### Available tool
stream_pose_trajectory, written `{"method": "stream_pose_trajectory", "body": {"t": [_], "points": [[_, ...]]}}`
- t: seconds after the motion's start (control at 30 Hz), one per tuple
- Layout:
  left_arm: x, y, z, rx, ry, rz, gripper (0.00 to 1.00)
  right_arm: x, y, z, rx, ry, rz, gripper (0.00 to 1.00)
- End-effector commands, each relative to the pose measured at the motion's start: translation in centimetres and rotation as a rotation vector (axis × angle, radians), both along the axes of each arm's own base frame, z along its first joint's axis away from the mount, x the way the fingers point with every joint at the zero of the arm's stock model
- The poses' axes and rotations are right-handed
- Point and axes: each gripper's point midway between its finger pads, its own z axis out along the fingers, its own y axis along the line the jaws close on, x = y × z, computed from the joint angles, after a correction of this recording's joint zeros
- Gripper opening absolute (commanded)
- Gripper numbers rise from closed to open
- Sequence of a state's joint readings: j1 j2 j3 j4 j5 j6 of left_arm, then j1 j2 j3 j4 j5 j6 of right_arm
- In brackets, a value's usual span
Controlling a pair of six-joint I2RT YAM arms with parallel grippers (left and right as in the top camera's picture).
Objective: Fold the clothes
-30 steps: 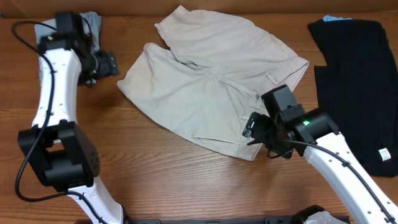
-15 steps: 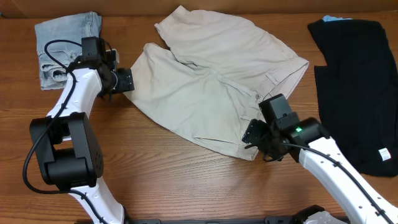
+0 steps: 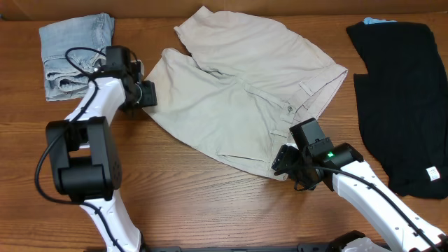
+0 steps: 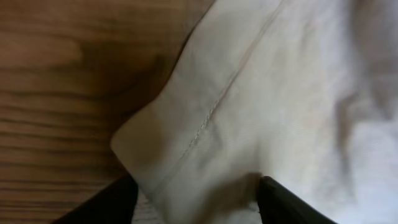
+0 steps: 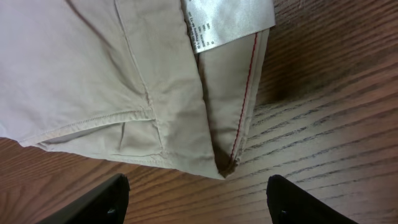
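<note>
The light beige shorts [image 3: 238, 84] lie spread across the table's middle. My left gripper [image 3: 145, 94] is open at their left leg hem, with the hem corner [image 4: 186, 149] lying between its fingers. My right gripper [image 3: 283, 162] is open just below the waistband corner [image 5: 224, 163], where a white inner label [image 5: 227, 18] shows; its fingers [image 5: 196, 199] stand apart over bare wood. The folded faded denim shorts [image 3: 73, 52] lie at the back left. The black garment [image 3: 409, 98] lies flat at the right.
The wooden table [image 3: 182, 203] runs to the front edge. A bit of white plastic [image 3: 360, 245] shows at the bottom right. A blue scrap [image 3: 378, 21] peeks out at the black garment's top.
My left arm has swung right from the denim shorts to the beige shorts' left hem. My right gripper has drawn slightly down and left along the waistband corner.
</note>
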State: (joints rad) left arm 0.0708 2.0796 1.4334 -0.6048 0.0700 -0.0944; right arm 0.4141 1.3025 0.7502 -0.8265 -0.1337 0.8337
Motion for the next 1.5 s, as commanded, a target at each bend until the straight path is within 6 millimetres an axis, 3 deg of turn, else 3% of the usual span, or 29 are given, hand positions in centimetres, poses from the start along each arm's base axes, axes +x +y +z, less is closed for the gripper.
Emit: {"method": "stream_pose_trajectory", "body": {"t": [0.0, 0.1, 0.17, 0.3, 0.33, 0.53, 0.8, 0.9, 1.0, 1.13, 1.17, 1.33, 1.47], "points": [[-0.8, 0.5, -2.0, 0.032, 0.056, 0.077, 0.56, -0.2, 0.3, -0.1, 0.010, 0.004, 0.007, 0.75], [-1.1, 0.5, -2.9, 0.019, 0.079, 0.119, 0.49, -0.3, 0.4, -0.1, 0.018, 0.010, 0.011, 0.75], [-1.2, 0.5, -3.2, 0.017, 0.087, 0.134, 0.38, -0.4, 0.6, -0.1, 0.017, 0.012, 0.017, 0.74], [-1.4, 0.6, -3.2, 0.019, 0.095, 0.135, 0.06, -0.8, 1.2, -0.1, 0.011, 0.009, 0.051, 0.72], [-1.4, 0.6, -3.2, 0.018, 0.098, 0.135, 0.04, -0.9, 1.4, -0.2, 0.005, 0.009, 0.058, 0.71], [-1.9, 0.6, -1.9, 0.018, 0.149, 0.140, 0.04, -2.0, 2.2, -1.3, -0.029, 0.046, 0.104, 0.66], [-1.5, 0.7, 2.9, 0.029, 0.191, 0.140, 0.04, -1.2, 1.3, -3.7, -0.129, 0.050, 0.066, 0.63], [-1.5, 0.7, 4.5, 0.029, 0.205, 0.140, 0.04, -0.9, 1.0, -4.3, -0.155, 0.048, 0.062, 0.57], [-1.4, 0.7, 5.9, 0.030, 0.207, 0.137, 0.04, -0.8, 0.8, -4.7, -0.173, 0.052, 0.060, 0.43], [-0.8, 0.8, 8.2, 0.040, 0.185, 0.121, 0.04, -0.8, 0.7, -4.7, -0.177, 0.051, 0.058, 0.04], [-0.6, 0.9, 8.9, 0.042, 0.176, 0.114, 0.04, -0.8, 0.5, -4.7, -0.183, 0.049, 0.057, 0.04], [0.1, 0.9, 12.9, 0.043, 0.131, 0.113, 0.04, -0.6, -0.2, -3.6, -0.184, 0.047, 0.029, 0.04], [-0.4, 0.9, 16.7, 0.053, 0.110, 0.089, 0.04, -0.4, -1.3, 0.0, -0.173, 0.032, -0.014, 0.04]]}}
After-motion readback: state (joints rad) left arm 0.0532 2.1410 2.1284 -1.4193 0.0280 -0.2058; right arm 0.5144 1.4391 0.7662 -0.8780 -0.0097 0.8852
